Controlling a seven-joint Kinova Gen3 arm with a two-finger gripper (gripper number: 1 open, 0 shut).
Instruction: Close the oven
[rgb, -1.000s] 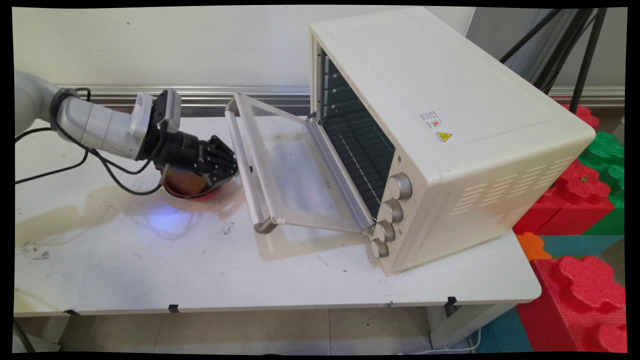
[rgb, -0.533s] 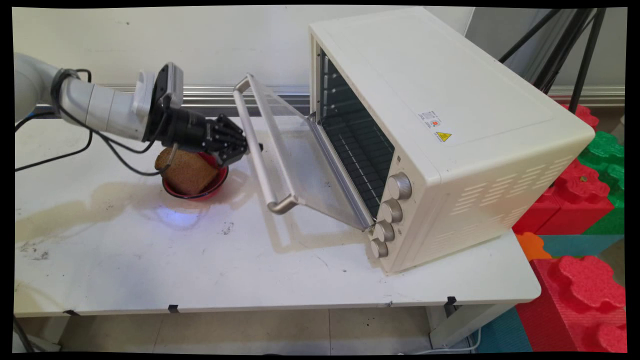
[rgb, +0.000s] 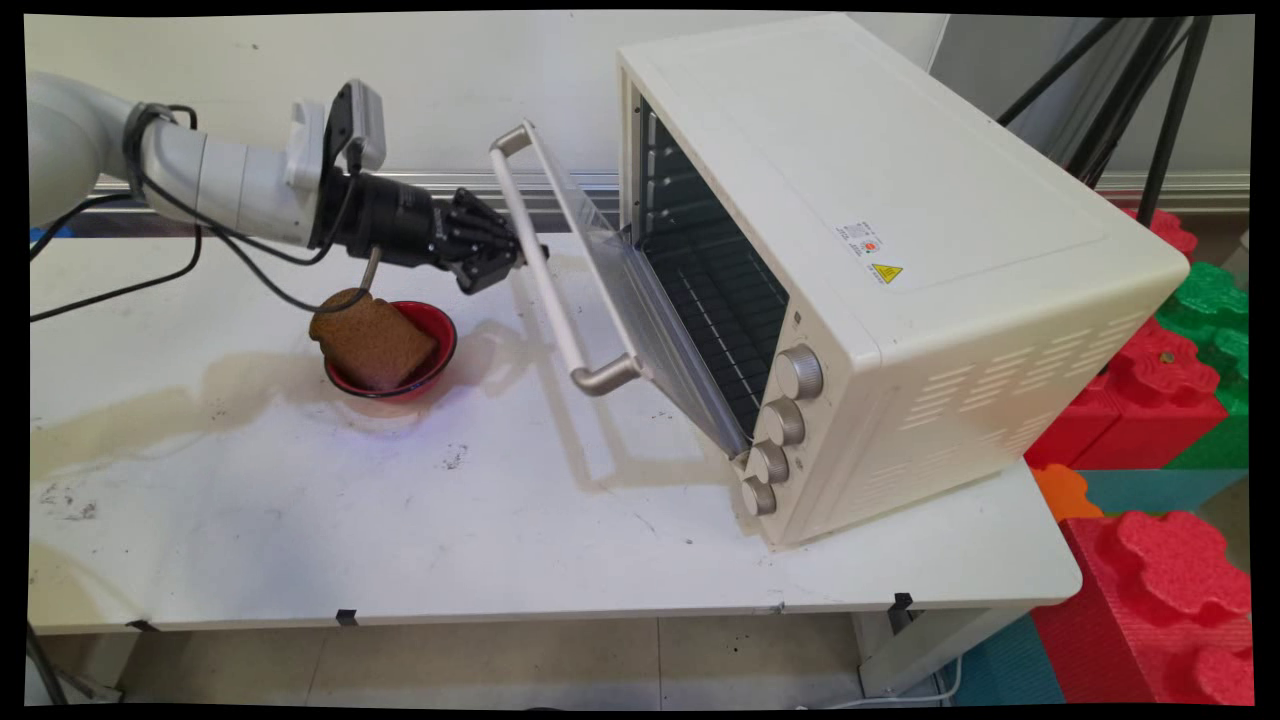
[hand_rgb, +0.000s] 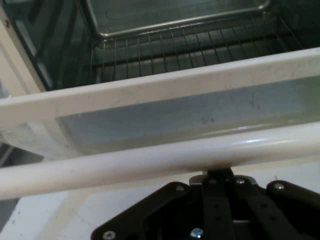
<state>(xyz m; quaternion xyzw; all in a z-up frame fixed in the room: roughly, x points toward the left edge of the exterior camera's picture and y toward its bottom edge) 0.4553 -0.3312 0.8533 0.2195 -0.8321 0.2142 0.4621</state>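
Your arm (rgb: 200, 180) reaches in level from the left. The oven (rgb: 880, 270) sits right of the claw, its door (rgb: 610, 290) half raised. Claw (rgb: 525, 255) is clenched, tips pressed under the door handle (rgb: 560, 270). Bread (rgb: 370, 340) in the red bowl (rgb: 435, 335) sits below and behind the claw.

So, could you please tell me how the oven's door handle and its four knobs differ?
The door handle is one long bar on the half-raised door; the knobs are four short round dials stacked on the oven's fixed front corner. The gripper sits against the handle, while nothing touches the knobs. The knobs look silvery, the handle bar white.
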